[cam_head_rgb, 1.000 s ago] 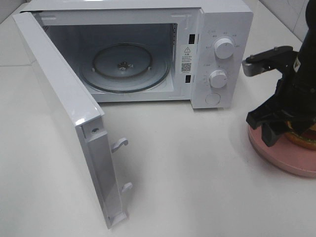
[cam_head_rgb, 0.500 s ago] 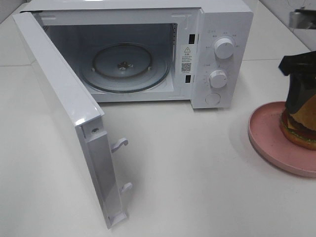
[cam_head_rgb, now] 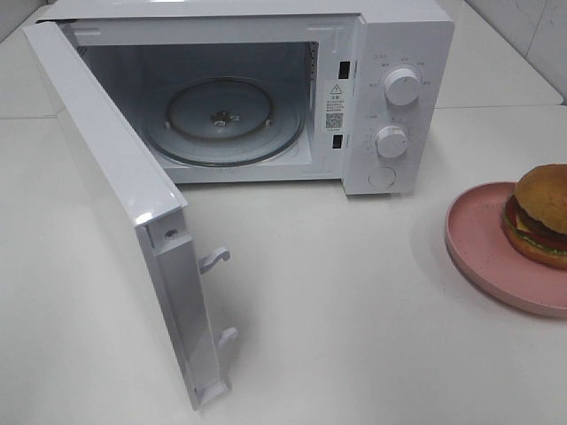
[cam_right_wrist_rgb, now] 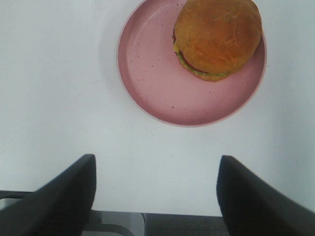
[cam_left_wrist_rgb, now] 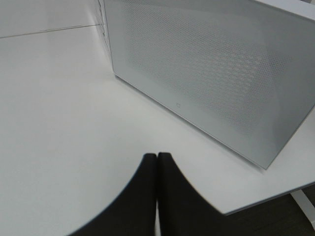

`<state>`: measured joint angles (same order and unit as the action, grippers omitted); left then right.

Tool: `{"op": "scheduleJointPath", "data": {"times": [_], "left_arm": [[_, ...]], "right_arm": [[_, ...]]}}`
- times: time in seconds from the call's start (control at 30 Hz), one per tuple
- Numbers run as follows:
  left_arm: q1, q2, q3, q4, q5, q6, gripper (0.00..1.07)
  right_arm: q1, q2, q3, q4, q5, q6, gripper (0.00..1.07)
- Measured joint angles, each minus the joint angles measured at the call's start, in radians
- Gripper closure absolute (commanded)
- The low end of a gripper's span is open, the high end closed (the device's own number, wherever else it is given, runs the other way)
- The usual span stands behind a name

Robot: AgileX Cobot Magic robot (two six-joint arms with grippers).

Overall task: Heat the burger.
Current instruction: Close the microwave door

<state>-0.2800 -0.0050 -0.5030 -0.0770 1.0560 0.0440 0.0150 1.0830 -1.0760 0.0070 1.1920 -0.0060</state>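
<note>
On the right side of the white table, near its edge, the burger sits on a pink plate. It rests off-centre, close to the plate's rim, with its golden bun on top and lettuce, cheese and tomato showing at the side. Nothing touches it.

Seen from the right wrist, the right gripper hangs over bare table, apart from the plate, its two dark fingers spread wide with nothing between them. Seen from the left wrist, the left gripper has its fingers pressed together, empty, beside the microwave door's perforated outer face.

Further left stands the white microwave, its door swung fully open, with the glass turntable bare inside.

The heating looks not yet begun. Judging the risks: a squeeze on the soft stacked burger could shift its layers or tip the bun, and because it sits near the rim, lifting the plate could let it slide off. The open door also juts well forward, so a careless approach could knock it.
</note>
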Motion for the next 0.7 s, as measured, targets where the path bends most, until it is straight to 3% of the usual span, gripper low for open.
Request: {"op": "scheduleJointPath", "data": {"times": [0.47, 0.7], "left_arm": [[0.0, 0.0, 0.0, 0.0, 0.0, 0.0, 1.06], [0.0, 0.0, 0.0, 0.0, 0.0, 0.0, 1.06]], "right_arm": [[0.0, -0.41, 0.333, -0.002, 0.009, 0.0, 0.42], [0.0, -0.719, 0.512, 0.0, -0.035, 0.0, 0.42]]}}
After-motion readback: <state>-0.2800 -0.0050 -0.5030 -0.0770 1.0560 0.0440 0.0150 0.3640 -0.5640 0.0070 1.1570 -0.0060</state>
